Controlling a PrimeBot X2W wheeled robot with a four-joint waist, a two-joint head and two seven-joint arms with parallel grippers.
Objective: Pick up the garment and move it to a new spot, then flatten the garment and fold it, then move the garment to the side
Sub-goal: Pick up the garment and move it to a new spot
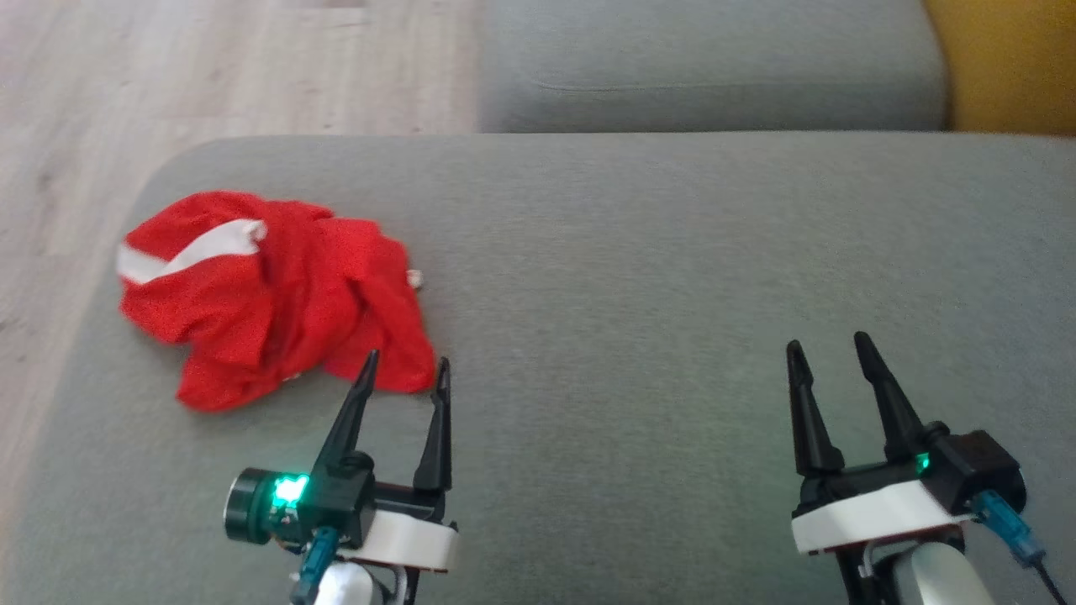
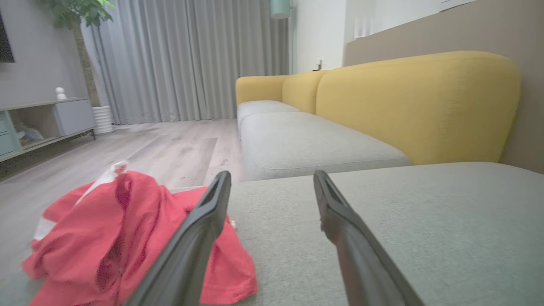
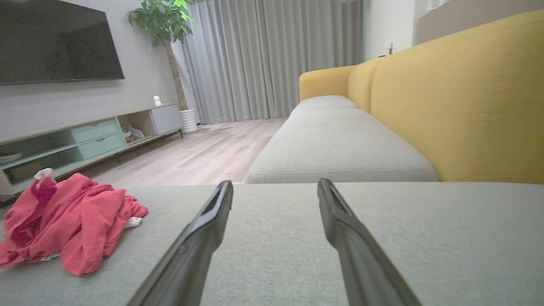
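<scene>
A crumpled red garment (image 1: pixel 269 294) with a white stripe lies on the grey cushion (image 1: pixel 656 277), near its left edge. My left gripper (image 1: pixel 406 367) hovers open just at the garment's near right corner, with nothing between its fingers. In the left wrist view the garment (image 2: pixel 110 238) lies low on the left, partly behind the left finger of that gripper (image 2: pixel 272 178). Far to the right, my right gripper (image 1: pixel 828 343) is open and empty over bare cushion. The right wrist view shows the garment (image 3: pixel 68 221) at the far left, well away from that gripper (image 3: pixel 275 185).
A second grey seat cushion (image 1: pixel 714 59) lies beyond a gap, with a yellow backrest (image 1: pixel 1009 59) at the right. Wooden floor (image 1: pixel 210 67) runs left of the cushion edge. A TV stand (image 3: pixel 85 136), a potted plant (image 3: pixel 165 25) and curtains (image 3: pixel 272 59) stand across the room.
</scene>
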